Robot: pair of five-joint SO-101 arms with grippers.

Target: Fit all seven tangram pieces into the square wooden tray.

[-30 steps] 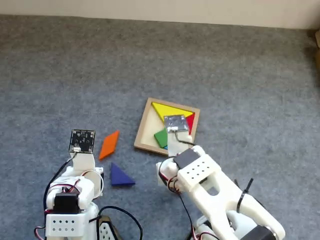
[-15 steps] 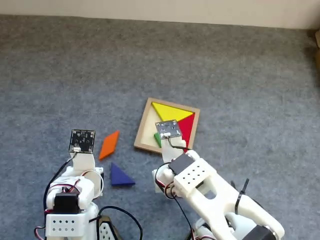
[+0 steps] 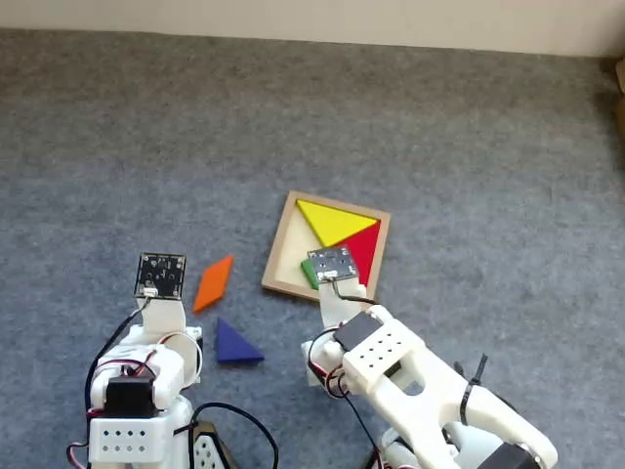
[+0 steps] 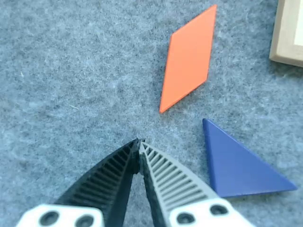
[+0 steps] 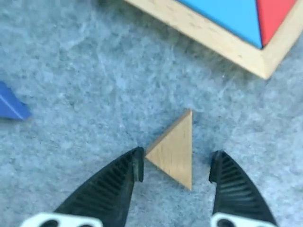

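The square wooden tray (image 3: 281,256) holds a yellow triangle (image 3: 334,220), a red triangle (image 3: 367,246) and a green piece (image 3: 310,273). In the right wrist view a light blue piece (image 5: 227,14) lies beside the red one (image 5: 277,12) in the tray's corner (image 5: 246,56). My right gripper (image 5: 176,160) is open just off that corner, its fingers on either side of a small wood-coloured triangle (image 5: 176,147) lying flat on the carpet. My left gripper (image 4: 138,145) is shut and holds nothing. It stands short of the orange parallelogram (image 4: 188,59) and beside the dark blue triangle (image 4: 236,163).
Grey carpet covers the whole work surface. The orange parallelogram (image 3: 213,281) and dark blue triangle (image 3: 234,344) lie left of the tray, between the two arms. The right arm's body (image 3: 420,391) hides the carpet at the tray's near edge.
The right arm has drawn back from over the tray's middle toward its near edge, uncovering more of the red triangle. The left arm and the loose pieces have not moved.
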